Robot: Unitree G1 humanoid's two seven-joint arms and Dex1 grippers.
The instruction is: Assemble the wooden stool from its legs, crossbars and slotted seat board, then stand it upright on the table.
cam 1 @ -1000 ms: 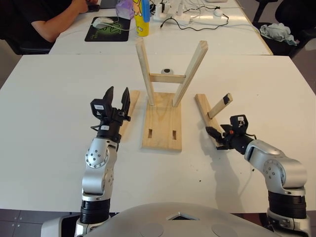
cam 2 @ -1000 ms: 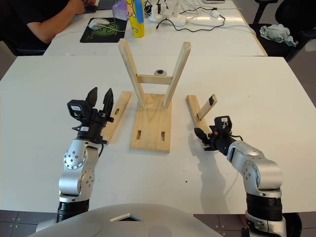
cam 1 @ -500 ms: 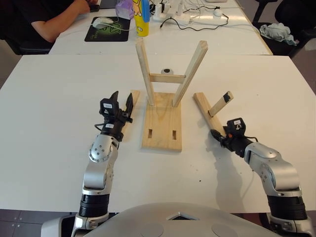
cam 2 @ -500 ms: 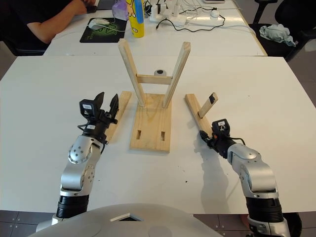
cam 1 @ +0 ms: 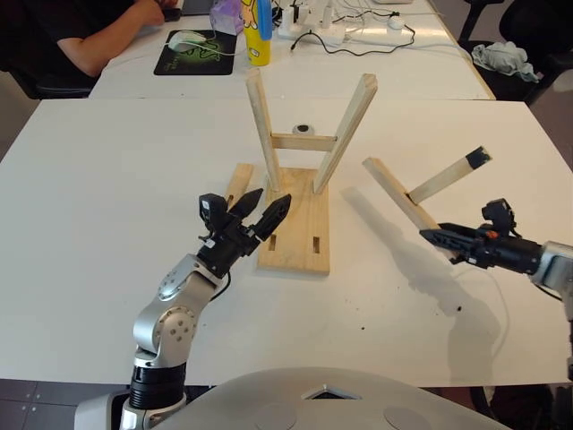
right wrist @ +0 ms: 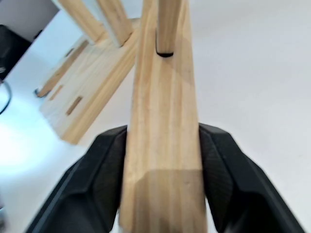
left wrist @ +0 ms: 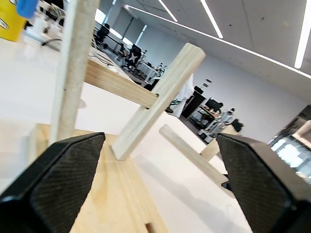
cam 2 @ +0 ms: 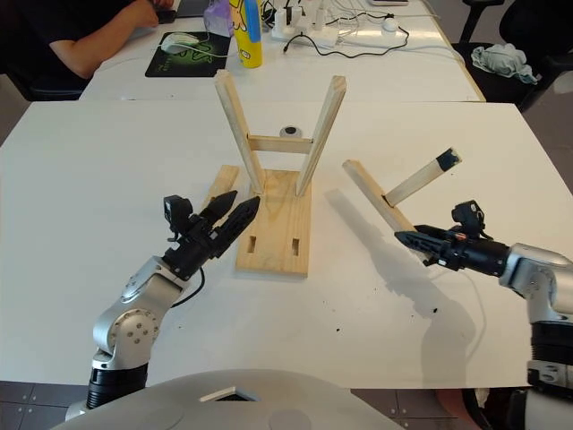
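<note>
Half hidden behind the left tool: a loose leg, flat on the white surface, just beside the seat board. Left tool spread wide, gripping nothing, hovering at the board's left edge near two empty slots. At the board's far end, two upright legs joined by a crossbar. To the right, raised above the surface, a second leg with a dark-tipped crossbar jutting out, its near end clamped in the right tool. Small dark item behind the uprights, too small to identify. Beyond, another desk with mouse pad, yellow bottle, cables. Close up in the right wrist view, black fingers pressed on both sides of that leg; in the left wrist view, ceiling light strips over an office hall.
</note>
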